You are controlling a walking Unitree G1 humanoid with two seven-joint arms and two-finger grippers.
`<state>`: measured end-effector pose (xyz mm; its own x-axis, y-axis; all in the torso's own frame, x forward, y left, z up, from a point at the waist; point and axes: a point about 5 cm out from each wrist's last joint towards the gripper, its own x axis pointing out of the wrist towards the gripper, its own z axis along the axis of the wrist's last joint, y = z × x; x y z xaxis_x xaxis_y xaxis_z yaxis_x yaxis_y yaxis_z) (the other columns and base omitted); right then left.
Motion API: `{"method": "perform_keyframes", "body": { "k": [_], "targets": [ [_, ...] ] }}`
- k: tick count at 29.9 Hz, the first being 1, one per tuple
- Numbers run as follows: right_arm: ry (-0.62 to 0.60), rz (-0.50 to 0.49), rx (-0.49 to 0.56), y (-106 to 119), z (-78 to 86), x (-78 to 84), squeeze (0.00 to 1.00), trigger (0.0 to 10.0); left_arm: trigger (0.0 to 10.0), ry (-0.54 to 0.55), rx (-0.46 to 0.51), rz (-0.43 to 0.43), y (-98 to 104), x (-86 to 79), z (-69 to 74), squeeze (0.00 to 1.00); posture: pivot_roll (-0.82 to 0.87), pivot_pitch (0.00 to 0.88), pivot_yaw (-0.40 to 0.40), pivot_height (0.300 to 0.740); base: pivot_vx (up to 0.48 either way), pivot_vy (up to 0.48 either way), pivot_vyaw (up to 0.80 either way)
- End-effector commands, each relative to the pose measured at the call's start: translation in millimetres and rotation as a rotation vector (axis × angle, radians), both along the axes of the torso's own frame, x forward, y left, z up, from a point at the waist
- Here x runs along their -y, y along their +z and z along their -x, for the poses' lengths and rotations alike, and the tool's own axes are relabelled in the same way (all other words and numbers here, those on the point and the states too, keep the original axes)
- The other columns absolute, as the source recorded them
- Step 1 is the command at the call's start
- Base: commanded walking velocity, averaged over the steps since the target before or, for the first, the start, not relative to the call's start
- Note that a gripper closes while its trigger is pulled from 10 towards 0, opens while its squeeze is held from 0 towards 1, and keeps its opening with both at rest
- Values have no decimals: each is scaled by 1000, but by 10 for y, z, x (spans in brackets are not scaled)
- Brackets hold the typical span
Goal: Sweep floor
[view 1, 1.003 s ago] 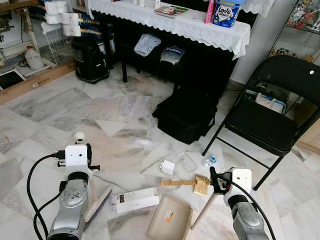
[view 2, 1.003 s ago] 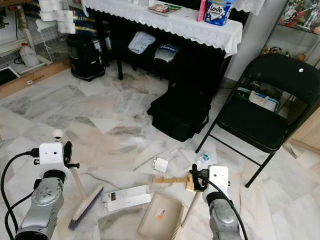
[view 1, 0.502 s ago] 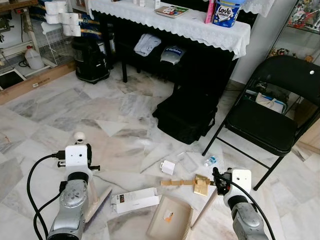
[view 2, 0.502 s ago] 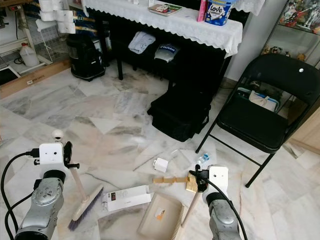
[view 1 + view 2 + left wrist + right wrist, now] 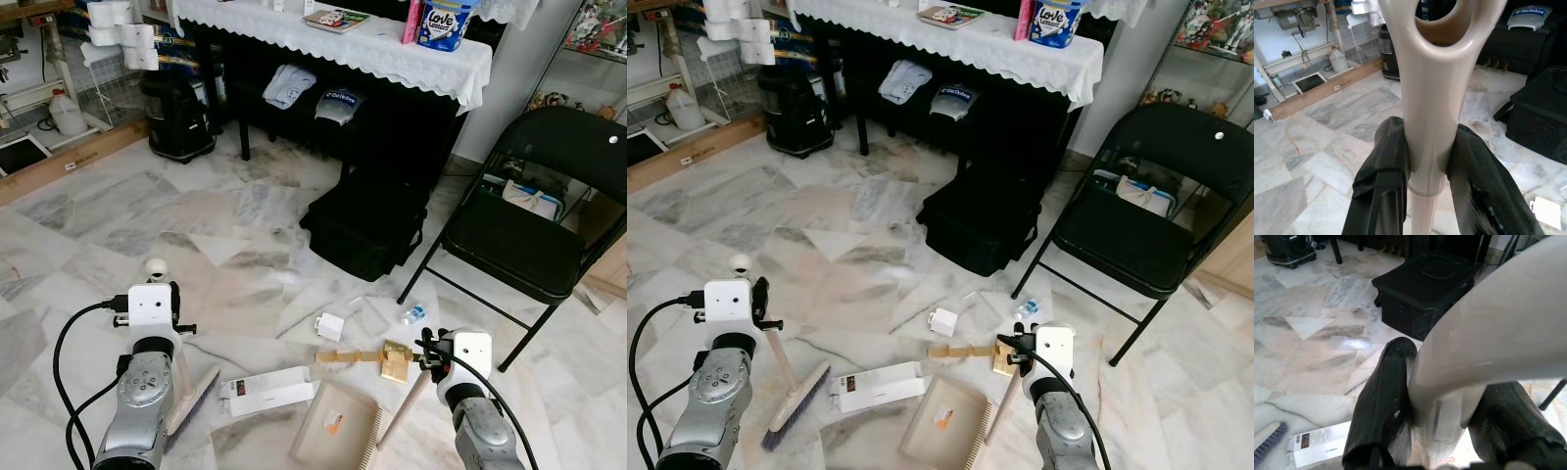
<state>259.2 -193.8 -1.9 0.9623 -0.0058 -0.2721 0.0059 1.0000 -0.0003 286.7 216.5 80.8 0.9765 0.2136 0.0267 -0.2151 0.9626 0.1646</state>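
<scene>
My left gripper [image 5: 174,305] is shut on the beige handle of a broom [image 5: 1429,88], held near its looped top. The broom's head [image 5: 795,406] rests on the marble floor at the lower left. My right gripper [image 5: 428,354] is shut on the pale handle of a dustpan [image 5: 1488,333]. The beige dustpan [image 5: 338,436] lies flat on the floor between my arms. Litter lies just beyond it: a long white box [image 5: 266,394], a small white box [image 5: 330,326], brown cardboard strips [image 5: 364,358] and a small bottle [image 5: 412,314].
A black bag [image 5: 364,227] sits on the floor ahead, below a dark piano with a lace cloth [image 5: 372,49]. A black folding chair [image 5: 524,235] stands at the right. A black canister [image 5: 176,117] stands at the far left. Open marble floor lies to the left.
My right gripper has closed on the dustpan handle, and the dustpan has stayed where it was. The left arm and broom have stayed put.
</scene>
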Motion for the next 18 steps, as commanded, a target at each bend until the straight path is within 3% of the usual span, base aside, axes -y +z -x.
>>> {"method": "perform_keyframes", "body": {
  "k": [1,18],
  "targets": [
    [-8,16,-10,-11,9,52,0,0,10000,-16,29,-19,70,22,-30,0,-43,34,-54,740,0,0,0],
    [2,52,62,122,-84,29,0,0,10000,-1,37,-22,94,-10,-43,0,-42,31,-55,740,0,0,0]
  ]
}}
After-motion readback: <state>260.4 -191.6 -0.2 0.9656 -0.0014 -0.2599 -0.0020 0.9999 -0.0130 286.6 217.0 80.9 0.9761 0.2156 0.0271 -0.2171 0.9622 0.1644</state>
